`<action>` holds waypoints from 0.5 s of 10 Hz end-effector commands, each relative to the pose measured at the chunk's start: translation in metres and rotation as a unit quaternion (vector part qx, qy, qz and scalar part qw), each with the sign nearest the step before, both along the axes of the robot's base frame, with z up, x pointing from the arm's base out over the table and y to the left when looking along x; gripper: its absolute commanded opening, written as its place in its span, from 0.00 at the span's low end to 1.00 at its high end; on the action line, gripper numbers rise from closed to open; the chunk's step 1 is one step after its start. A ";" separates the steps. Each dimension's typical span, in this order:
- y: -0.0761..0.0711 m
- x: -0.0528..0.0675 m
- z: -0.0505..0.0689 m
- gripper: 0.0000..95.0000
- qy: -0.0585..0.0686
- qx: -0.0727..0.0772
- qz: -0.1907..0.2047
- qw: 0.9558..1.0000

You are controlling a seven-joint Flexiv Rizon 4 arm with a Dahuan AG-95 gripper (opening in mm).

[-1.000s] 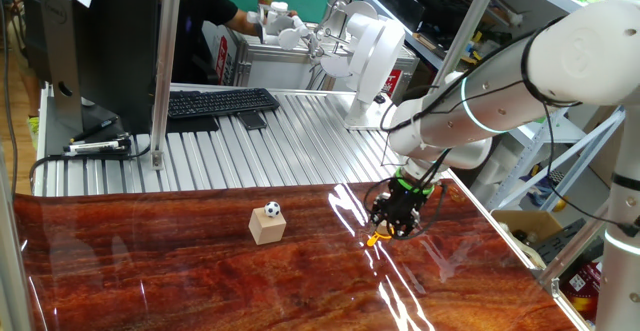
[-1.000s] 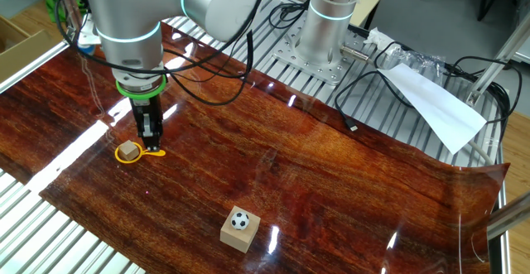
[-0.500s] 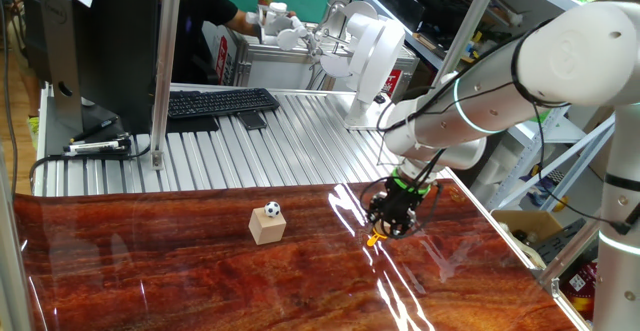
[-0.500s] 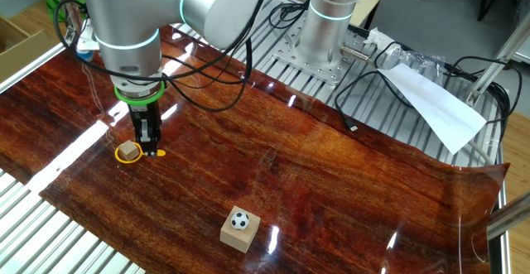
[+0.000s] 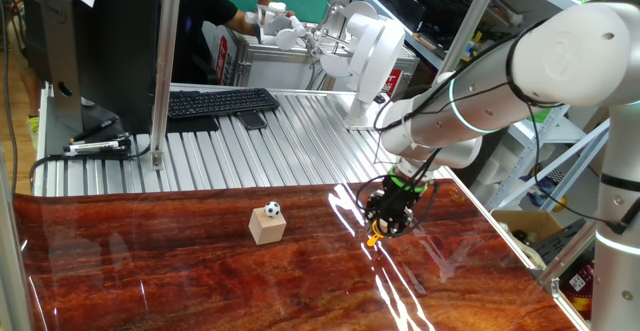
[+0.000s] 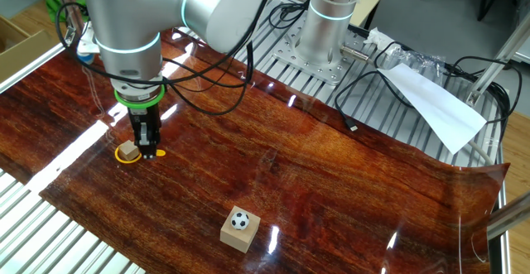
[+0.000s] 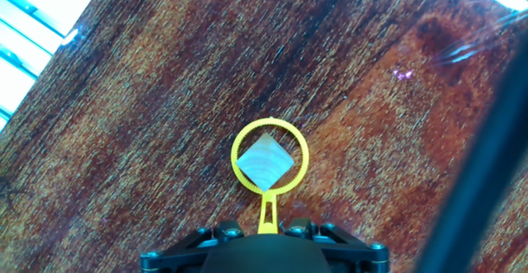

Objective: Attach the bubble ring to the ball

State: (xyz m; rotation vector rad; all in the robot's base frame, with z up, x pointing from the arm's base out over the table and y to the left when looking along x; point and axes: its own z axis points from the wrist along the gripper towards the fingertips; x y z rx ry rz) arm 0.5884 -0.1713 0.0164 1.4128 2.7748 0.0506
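A: Now, where is the bubble ring point(image 7: 270, 167) placed relative to the jaws?

B: Directly ahead of them in the hand view, flat on the surface point(image 6: 315, 175). Its loop is laid around a small tan cube point(image 6: 127, 151); its stem is pointed back toward the gripper point(image 6: 148, 151), so the long axis runs from the fingertips out to the cube.

A: And the jaws themselves?

B: Partly spread is the most that can be judged. The stem disappears at the fingertips; whether it is pinched or only straddled cannot be told.

A: The ball point(image 6: 239, 220)?

B: Perched on a second cube point(image 6: 239, 231), well apart from the ring's cube, untouched.
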 end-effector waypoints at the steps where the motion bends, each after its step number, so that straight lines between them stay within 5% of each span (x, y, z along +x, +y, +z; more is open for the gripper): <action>1: -0.002 0.003 -0.003 0.40 -0.002 0.001 0.001 1.000; 5: -0.002 0.005 -0.003 0.40 -0.005 0.000 -0.003 1.000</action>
